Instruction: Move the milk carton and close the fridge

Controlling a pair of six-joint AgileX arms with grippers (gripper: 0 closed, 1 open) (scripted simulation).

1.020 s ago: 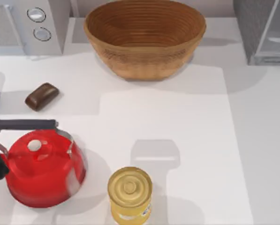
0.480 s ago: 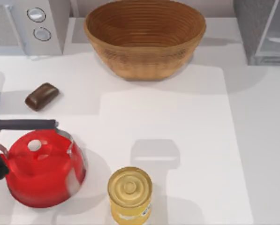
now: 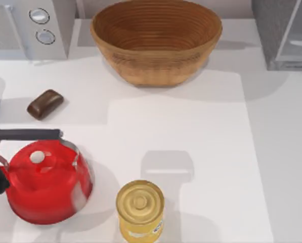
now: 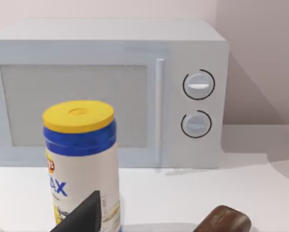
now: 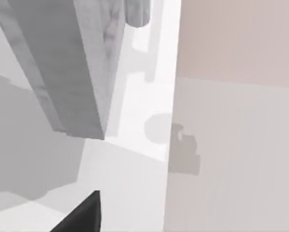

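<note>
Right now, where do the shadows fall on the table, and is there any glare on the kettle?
Top view: soft grey shadows lie on the table, with a blocky one just above the yellow can; the red kettle shows a pale glossy patch on its right side. Left wrist view: the microwave casts a shadow toward the wall. Right wrist view: the fridge throws a broad grey shadow.

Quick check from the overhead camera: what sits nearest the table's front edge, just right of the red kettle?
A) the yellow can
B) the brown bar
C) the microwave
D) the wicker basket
A: the yellow can stands at the front edge beside the red kettle; the other three lie farther back.
</note>
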